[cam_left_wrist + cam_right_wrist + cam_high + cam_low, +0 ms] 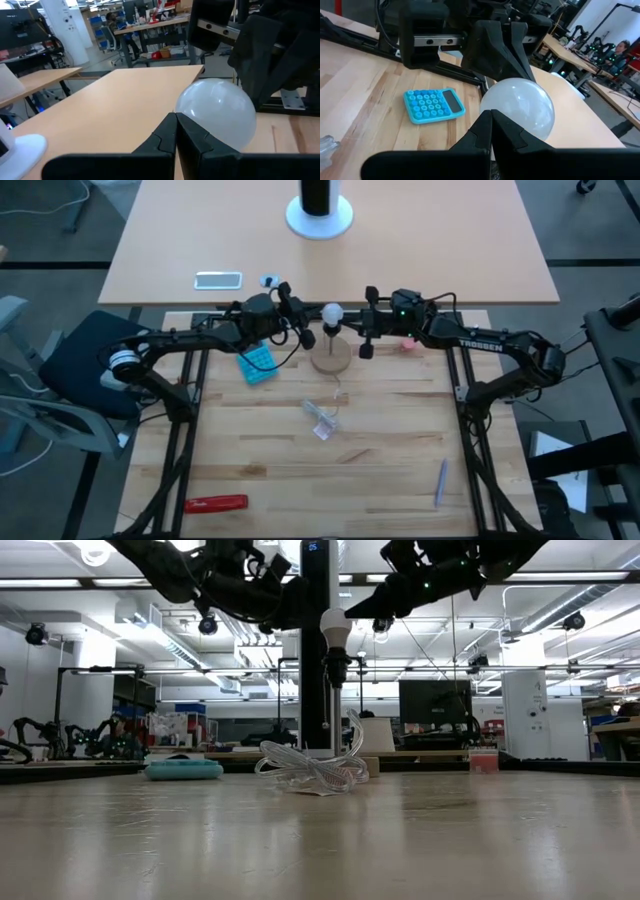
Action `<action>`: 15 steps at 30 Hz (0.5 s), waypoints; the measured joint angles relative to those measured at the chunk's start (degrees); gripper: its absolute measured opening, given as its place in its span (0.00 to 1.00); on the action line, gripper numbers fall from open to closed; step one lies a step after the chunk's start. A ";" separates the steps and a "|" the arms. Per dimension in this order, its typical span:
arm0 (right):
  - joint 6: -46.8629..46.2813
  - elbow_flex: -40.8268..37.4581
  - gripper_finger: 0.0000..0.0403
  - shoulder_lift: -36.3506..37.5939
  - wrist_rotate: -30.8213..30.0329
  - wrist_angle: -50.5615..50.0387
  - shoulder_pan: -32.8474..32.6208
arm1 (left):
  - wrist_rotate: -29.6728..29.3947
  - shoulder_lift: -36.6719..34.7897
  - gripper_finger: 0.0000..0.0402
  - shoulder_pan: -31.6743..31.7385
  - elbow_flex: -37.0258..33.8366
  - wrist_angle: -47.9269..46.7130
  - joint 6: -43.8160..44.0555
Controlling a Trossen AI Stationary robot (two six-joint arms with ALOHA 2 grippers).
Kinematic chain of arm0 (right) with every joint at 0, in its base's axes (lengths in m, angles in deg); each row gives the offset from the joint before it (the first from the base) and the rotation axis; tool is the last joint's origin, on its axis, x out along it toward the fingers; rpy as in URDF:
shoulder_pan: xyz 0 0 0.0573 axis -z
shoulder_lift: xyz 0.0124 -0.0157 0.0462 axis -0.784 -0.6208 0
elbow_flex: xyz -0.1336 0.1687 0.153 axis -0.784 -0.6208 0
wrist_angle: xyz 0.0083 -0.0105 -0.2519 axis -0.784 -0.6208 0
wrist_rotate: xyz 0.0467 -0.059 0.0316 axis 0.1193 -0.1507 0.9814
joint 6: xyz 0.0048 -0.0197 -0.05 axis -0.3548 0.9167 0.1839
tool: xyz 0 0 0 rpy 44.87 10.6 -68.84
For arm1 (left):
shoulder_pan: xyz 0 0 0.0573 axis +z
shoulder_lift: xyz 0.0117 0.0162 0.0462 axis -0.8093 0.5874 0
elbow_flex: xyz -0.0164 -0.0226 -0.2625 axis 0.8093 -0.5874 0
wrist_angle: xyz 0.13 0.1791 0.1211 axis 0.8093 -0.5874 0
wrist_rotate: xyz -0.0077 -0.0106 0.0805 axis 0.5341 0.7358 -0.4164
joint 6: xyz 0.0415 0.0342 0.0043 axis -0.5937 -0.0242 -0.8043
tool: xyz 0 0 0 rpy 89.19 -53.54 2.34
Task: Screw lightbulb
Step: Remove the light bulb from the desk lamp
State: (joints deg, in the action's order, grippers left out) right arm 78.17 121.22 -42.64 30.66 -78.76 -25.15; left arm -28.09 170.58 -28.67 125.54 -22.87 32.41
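Screwing the lightbulb (331, 312) into the socket above the round wooden disc (331, 359).
The bulb stands upright between the left gripper (303, 332) and right gripper (366, 340); both jaws are closed, empty. A light, centred grip is advised before turning.

White lightbulb (331, 311), blue calculator (257, 363), pale striped wooden table (380, 430), red marker (215, 503), dark arms.
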 joint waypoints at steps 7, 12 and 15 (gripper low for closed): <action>0.01 0.00 0.00 0.02 -1.60 -0.35 0.00 | -0.02 -0.76 0.00 -0.89 0.00 -1.48 0.22; 0.01 0.00 0.00 0.02 -1.97 -0.35 0.06 | 0.44 -1.33 0.00 -1.18 0.04 -3.17 0.76; 0.01 0.00 0.00 0.02 -2.63 -0.43 0.11 | 0.49 -1.60 0.00 -1.32 0.04 -3.63 0.86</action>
State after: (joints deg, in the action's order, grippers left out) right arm 78.18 121.22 -42.62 28.03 -79.19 -25.04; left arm -27.60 168.98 -29.99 125.58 -26.51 33.27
